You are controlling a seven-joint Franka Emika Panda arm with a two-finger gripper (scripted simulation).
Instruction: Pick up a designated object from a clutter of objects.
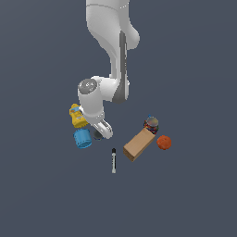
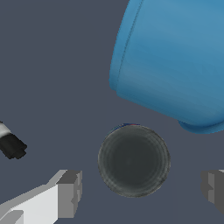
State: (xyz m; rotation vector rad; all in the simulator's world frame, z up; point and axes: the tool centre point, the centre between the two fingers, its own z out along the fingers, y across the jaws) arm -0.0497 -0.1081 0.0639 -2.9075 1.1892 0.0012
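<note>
Grey puck (image 2: 134, 160) between my spread pincer (image 2: 142, 192) fingers, not yet gripped.

It lies flat on the tabletop (image 2: 52, 65), just beside the blue cup (image 2: 175, 61), with the marker (image 2: 11, 143) well apart. I judge I should descend straight, keep the puck centred, close evenly and avoid nudging the cup with the nearer finger.

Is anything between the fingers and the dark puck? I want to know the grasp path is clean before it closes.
Nothing visible does. In the wrist view the dark puck sits in the open gap between the fingers, with bare floor on both sides. The blue cup lies close beside it but outside the gap.
</note>
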